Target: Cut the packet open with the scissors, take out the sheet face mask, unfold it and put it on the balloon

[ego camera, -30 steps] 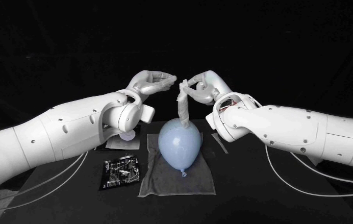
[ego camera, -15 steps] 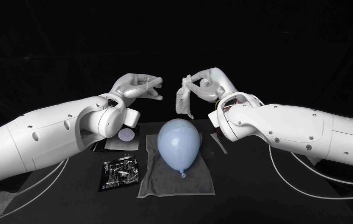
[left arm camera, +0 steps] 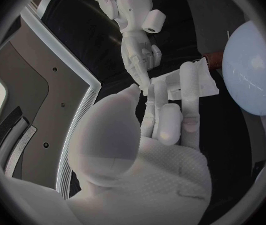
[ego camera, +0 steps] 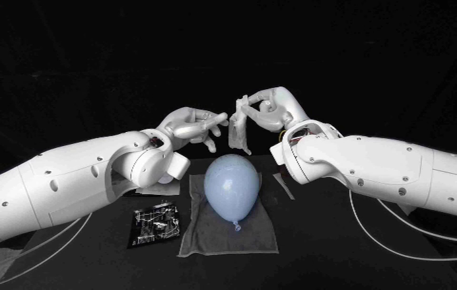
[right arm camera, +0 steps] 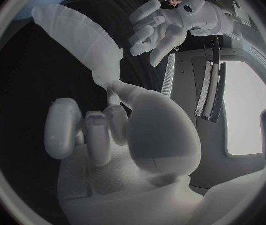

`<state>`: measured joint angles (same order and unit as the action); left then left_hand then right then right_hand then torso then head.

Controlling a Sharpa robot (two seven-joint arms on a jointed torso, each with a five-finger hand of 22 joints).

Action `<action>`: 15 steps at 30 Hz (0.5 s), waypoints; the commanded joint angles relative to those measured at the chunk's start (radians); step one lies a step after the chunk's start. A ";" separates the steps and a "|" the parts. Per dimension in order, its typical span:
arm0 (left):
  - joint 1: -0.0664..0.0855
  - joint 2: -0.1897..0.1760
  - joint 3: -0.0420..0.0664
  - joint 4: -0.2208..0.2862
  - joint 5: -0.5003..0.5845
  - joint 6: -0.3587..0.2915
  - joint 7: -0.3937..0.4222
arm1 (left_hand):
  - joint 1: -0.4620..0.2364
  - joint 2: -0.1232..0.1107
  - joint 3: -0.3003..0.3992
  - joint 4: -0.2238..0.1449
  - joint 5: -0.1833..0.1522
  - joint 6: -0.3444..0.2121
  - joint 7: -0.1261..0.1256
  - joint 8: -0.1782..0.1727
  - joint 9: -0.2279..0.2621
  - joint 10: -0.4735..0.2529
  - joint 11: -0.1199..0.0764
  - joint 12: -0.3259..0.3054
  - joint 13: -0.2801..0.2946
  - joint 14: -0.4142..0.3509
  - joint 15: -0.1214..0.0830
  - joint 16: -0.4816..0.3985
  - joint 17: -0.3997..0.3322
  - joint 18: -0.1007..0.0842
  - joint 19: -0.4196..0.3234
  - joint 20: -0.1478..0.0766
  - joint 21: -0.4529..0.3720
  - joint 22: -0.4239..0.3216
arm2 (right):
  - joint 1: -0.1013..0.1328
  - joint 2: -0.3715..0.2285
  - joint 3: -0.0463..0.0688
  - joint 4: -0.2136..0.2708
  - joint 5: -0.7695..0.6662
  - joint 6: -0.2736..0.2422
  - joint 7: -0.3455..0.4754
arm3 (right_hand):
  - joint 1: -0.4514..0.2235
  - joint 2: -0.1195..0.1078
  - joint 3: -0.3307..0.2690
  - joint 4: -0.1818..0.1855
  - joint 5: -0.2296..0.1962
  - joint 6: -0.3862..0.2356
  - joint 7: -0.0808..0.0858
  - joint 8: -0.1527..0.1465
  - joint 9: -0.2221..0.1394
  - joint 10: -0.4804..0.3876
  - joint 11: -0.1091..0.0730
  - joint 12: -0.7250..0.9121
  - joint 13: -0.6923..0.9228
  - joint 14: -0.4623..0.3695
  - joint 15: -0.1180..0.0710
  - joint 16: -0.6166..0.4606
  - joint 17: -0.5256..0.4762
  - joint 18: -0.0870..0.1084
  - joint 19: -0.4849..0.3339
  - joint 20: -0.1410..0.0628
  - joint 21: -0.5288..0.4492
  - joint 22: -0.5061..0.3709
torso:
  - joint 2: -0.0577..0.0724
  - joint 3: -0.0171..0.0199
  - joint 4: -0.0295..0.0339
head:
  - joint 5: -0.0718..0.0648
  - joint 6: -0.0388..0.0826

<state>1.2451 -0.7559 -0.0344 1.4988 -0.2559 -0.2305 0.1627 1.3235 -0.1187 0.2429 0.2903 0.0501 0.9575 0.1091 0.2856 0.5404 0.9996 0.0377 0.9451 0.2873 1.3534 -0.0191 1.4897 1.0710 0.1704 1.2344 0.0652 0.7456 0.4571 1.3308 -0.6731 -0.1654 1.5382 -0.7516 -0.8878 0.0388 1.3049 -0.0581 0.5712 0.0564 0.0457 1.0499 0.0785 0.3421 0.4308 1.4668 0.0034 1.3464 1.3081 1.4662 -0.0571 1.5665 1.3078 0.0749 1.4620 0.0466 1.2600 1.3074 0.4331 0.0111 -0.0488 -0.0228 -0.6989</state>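
My right hand is up in the air over the far end of the table. It pinches the top of the face mask between its thumb and a finger. The face mask hangs down from it in a long, narrow, crumpled piece. Its low end is above the far tip of the balloon, and I see a gap between the two.

My left hand is just to the left of the face mask. Its fingers are spread out and it holds nothing.

The pale blue balloon lies on a grey cloth in the middle of the table, with its knot at the near end. The black packet lies flat, left of the cloth. A thin strip lies right of the balloon.
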 commanded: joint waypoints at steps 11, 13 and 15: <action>-0.001 0.039 0.000 -0.020 -0.047 -0.002 -0.047 | 0.010 -0.005 -0.063 -0.001 -0.001 -0.030 0.023 -0.064 -0.032 -0.028 0.019 0.050 0.074 0.017 0.012 0.006 0.050 -0.001 -0.050 0.012 0.110 0.103 | 0.000 0.003 0.001 0.017 -0.003 -0.009 0.025 | 0.000 0.009 0.007 -0.001 0.003 0.003 -0.004 0.006 0.032 0.007 -0.005 -0.004 0.087 0.105 -0.004 0.004 0.263 -0.015 0.029 -0.005 0.002 0.179 | 0.000 0.0004 -0.0004 | 0.000 -0.003; -0.001 0.042 0.000 -0.025 -0.047 -0.013 -0.046 | 0.016 -0.004 -0.072 -0.001 -0.002 -0.034 0.028 -0.073 -0.036 -0.034 0.023 0.053 0.081 0.013 0.015 0.003 0.046 -0.001 -0.057 0.016 0.120 0.113 | 0.000 0.003 0.001 0.019 -0.004 -0.009 0.025 | 0.000 0.009 0.007 -0.001 0.003 0.003 -0.004 0.006 0.032 0.007 -0.005 -0.004 0.087 0.105 -0.004 0.004 0.263 -0.015 0.029 -0.005 0.002 0.179 | 0.000 0.0001 -0.0005 | 0.000 -0.002; -0.001 0.045 0.000 -0.030 -0.048 -0.024 -0.045 | 0.025 -0.001 -0.081 -0.001 -0.002 -0.045 0.034 -0.085 -0.041 -0.040 0.028 0.056 0.089 0.011 0.020 0.001 0.046 -0.001 -0.065 0.020 0.130 0.122 | 0.000 0.002 0.001 0.021 -0.005 -0.009 0.026 | 0.000 0.009 0.007 -0.001 0.003 0.003 -0.004 0.006 0.032 0.007 -0.005 -0.004 0.087 0.105 -0.004 0.004 0.263 -0.015 0.029 -0.005 0.002 0.179 | 0.000 0.0003 -0.0002 | -0.001 -0.003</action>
<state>1.2433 -0.7135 -0.0350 1.4712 -0.2927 -0.2294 0.1216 1.3417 -0.1196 0.1683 0.2884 0.0501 0.9184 0.1428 0.2029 0.5001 0.9629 0.0664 0.9955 0.3750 1.3633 -0.0046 1.4948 1.1184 0.1690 1.1754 0.0857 0.8737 0.5771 1.3305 -0.6709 -0.1654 1.5564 -0.7487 -0.8901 0.0489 1.3028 -0.0603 0.5710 0.0565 0.0421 1.0485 0.0766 0.3445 0.4309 1.4665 0.0037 1.3464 1.3073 1.4661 -0.0571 1.5673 1.3075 0.0747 1.4616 0.0468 1.2596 1.3079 0.4333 0.0116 -0.0492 -0.0230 -0.7012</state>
